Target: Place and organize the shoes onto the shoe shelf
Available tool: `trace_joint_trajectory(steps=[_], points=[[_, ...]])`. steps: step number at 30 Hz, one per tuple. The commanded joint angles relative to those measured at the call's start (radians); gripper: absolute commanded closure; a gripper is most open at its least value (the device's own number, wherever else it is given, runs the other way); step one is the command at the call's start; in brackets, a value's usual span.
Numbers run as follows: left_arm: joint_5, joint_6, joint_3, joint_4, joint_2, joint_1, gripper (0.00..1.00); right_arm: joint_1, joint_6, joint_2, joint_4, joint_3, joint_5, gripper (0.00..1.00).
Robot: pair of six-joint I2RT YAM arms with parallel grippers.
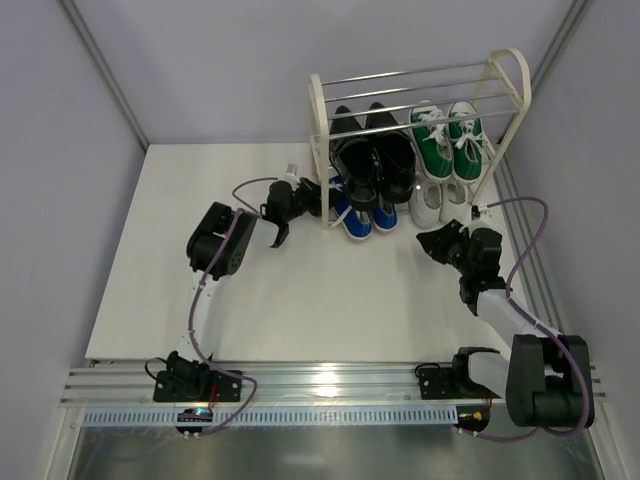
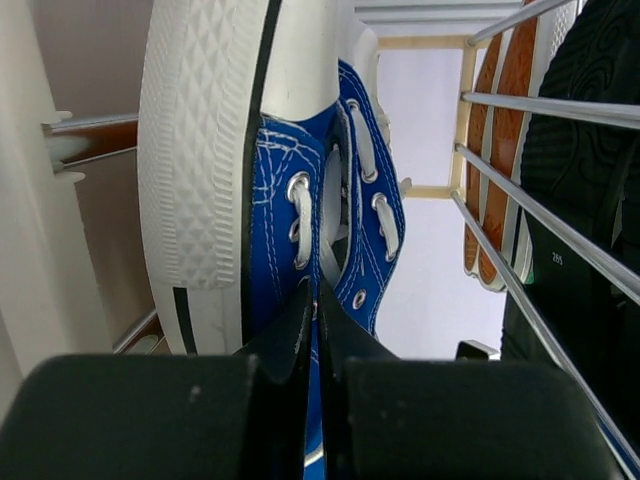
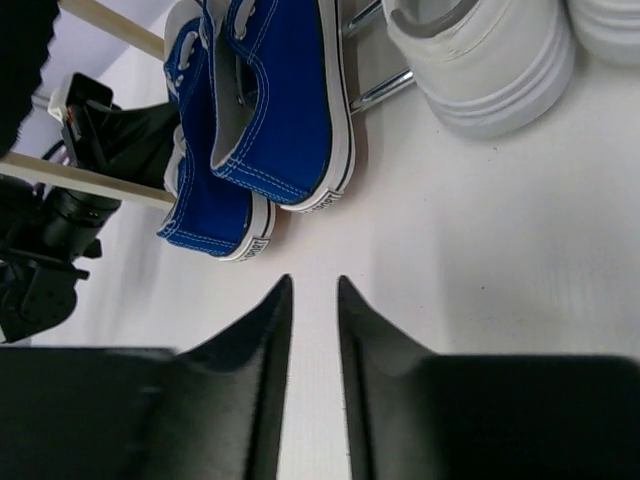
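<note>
Jaws of the right gripper (image 3: pixel 314 285) are held a little apart, and nothing is caught between them. Only the white table (image 3: pixel 450 250) is seen in the gap. This gripper is placed low over the table, just in front of the white sneakers (image 3: pixel 480 70), and they are not touched.

A bit farther in, the jaws of the left gripper (image 2: pixel 315 300) are almost pressed together. A thin edge of cloth from one of the blue sneakers (image 2: pixel 275 200) seems to be pinched there, near the lace holes. That shoe is found right ahead of the left jaws, on the bottom row at the left end of the shoe shelf (image 1: pixel 318 120). Its length is laid front to back, with the toe toward the back and the heel poking out at the front. The left arm is much nearer to it than the right arm, so a last push or a letting go is judged best done by the left.

Farther back, on the top row, the black shoes (image 1: pixel 372 150) are set on the left and the green sneakers (image 1: pixel 447 145) on the right.

Eight shoes are counted: two black, two green, two blue, two white. One shelf with two rows is seen, and all four pairs are on it.
</note>
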Motion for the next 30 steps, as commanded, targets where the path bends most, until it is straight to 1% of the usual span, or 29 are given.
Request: trace_joint_trajectory(steps=[1,3,4,5,8,11,12,13,14,17,18,19,20,21,22,23,24,25,27,28,30], points=[[0.015,-0.021,0.021,0.039,0.032,-0.077,1.00,0.043,0.021,0.050,0.151,-0.017,0.070,0.69],[0.012,-0.044,0.040,0.056,0.041,-0.090,1.00,0.054,0.048,0.072,0.179,-0.023,0.089,0.63],[0.010,-0.048,0.044,0.059,0.039,-0.096,1.00,0.055,0.062,0.084,0.206,-0.026,0.098,0.58],[0.007,-0.053,0.047,0.065,0.036,-0.099,1.00,0.055,0.074,0.086,0.205,-0.032,0.131,0.48],[0.002,-0.065,0.057,0.072,0.029,-0.105,1.00,0.055,0.160,0.083,0.225,-0.064,0.225,0.34],[0.004,-0.077,0.057,0.082,0.018,-0.107,1.00,0.055,0.255,0.066,0.248,-0.118,0.291,0.30],[0.004,-0.079,0.052,0.093,0.012,-0.107,1.00,0.055,0.307,0.061,0.274,-0.135,0.334,0.29],[0.002,-0.085,0.045,0.098,0.009,-0.107,1.00,0.055,0.332,0.061,0.294,-0.151,0.340,0.28],[0.004,-0.088,0.040,0.104,0.006,-0.107,1.00,0.055,0.352,0.070,0.346,-0.184,0.384,0.27],[0.008,-0.110,0.017,0.144,-0.002,-0.105,1.00,0.055,0.422,0.132,0.453,-0.207,0.365,0.25],[0.010,-0.114,0.006,0.154,-0.016,-0.101,1.00,0.055,0.444,0.197,0.537,-0.208,0.322,0.24],[0.010,-0.122,-0.023,0.180,-0.027,-0.096,1.00,0.055,0.493,0.228,0.591,-0.214,0.316,0.24],[0.013,-0.125,-0.037,0.191,-0.036,-0.091,1.00,0.055,0.516,0.263,0.694,-0.225,0.308,0.24],[0.018,-0.125,-0.054,0.202,-0.051,-0.078,0.98,0.055,0.537,0.343,0.746,-0.227,0.298,0.23],[0.021,-0.122,-0.084,0.206,-0.077,-0.070,0.87,0.055,0.559,0.381,0.794,-0.227,0.278,0.22],[0.031,-0.111,-0.098,0.213,-0.096,-0.053,0.82,0.055,0.596,0.429,0.891,-0.222,0.265,0.20],[0.038,-0.107,-0.110,0.216,-0.108,-0.044,0.71,0.055,0.610,0.504,0.952,-0.224,0.256,0.15],[0.042,-0.099,-0.135,0.217,-0.138,-0.036,0.66,0.055,0.623,0.544,0.999,-0.225,0.248,0.07],[0.051,-0.085,-0.159,0.226,-0.165,-0.012,0.60,0.055,0.656,0.604,1.094,-0.224,0.247,0.07],[0.054,-0.084,-0.181,0.231,-0.177,-0.003,0.55,0.055,0.660,0.657,1.113,-0.218,0.233,0.07],[0.059,-0.079,-0.201,0.245,-0.206,0.016,0.51,0.055,0.673,0.704,1.164,-0.202,0.224,0.07]])
